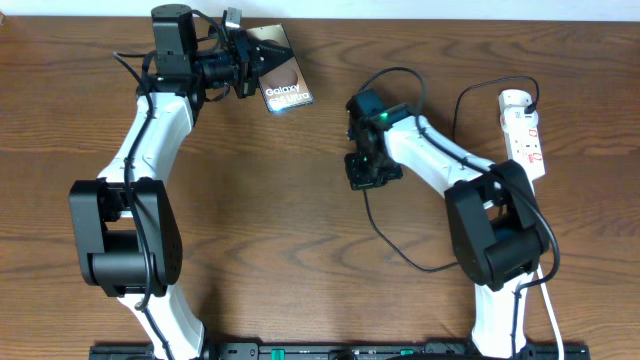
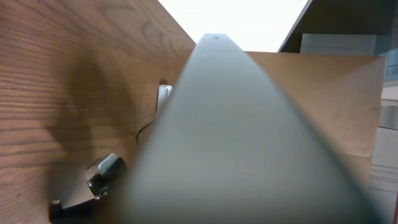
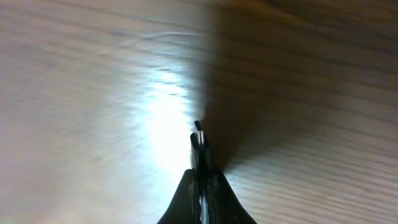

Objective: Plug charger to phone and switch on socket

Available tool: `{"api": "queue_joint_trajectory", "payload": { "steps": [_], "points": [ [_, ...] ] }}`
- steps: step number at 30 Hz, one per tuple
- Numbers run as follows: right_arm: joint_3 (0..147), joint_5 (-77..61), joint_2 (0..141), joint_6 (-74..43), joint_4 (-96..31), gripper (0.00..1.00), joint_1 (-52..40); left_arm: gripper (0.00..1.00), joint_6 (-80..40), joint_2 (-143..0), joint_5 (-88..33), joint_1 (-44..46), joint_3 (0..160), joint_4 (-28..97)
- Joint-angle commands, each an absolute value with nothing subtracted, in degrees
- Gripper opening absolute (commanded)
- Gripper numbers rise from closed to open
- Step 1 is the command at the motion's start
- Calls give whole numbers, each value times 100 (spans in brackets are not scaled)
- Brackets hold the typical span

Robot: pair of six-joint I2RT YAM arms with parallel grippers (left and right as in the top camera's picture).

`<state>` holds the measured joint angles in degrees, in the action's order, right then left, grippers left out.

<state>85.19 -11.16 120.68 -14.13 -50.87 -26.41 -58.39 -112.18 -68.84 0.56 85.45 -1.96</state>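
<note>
The phone [image 1: 287, 93], a dark bronze-grey slab with white "Galaxy" lettering, is at the far middle of the table. My left gripper [image 1: 262, 58] is shut on its far end. In the left wrist view the phone [image 2: 249, 137] fills the frame as a blurred grey slab and hides the jaws. My right gripper [image 1: 362, 178] points down at the table's middle. It is shut [image 3: 200, 174] on the charger's small connector tip [image 3: 198, 132], which sticks out just above the wood. The thin black charger cable [image 1: 385, 235] loops away from it. The white socket [image 1: 527, 135] lies at the far right.
A black cable arcs [image 1: 470, 92] to the top end of the socket, and a white cord [image 1: 553, 320] runs toward the front edge. The right arm's base [image 1: 495, 240] stands at the front right. The left arm's base [image 1: 230, 351] is at the front left.
</note>
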Motion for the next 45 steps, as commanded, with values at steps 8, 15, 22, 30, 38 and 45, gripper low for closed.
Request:
{"api": "queue_joint_trajectory", "payload": {
  "steps": [8, 15, 22, 30, 38, 45],
  "points": [
    [8475, -5109, 10630, 663, -4976, 1, -1422, 7, -5745, -11209, -7008, 47, 8554, -259],
    [8468, -6724, 10506, 1282, -5009, 1, -1203, 7, -5745, -11209, -7491, 47, 8554, -768],
    [8468, -7456, 10506, 1376, -4836, 1, -1317, 7, -5743, -11209, -7782, 58, 8554, -1022],
    [8464, -7494, 10516, 75, -3682, 1, -1525, 7, -5902, -11209, -7778, 220, 8556, -1315],
    [8464, -7435, 10702, -906, -2980, 1, -1540, 7, -6845, -11209, -7732, 255, 8556, -2449],
    [8462, -7972, 10910, -926, -2652, 1, -1645, 7, -7196, -11209, -7404, 261, 8556, -2589]
  ]
}}
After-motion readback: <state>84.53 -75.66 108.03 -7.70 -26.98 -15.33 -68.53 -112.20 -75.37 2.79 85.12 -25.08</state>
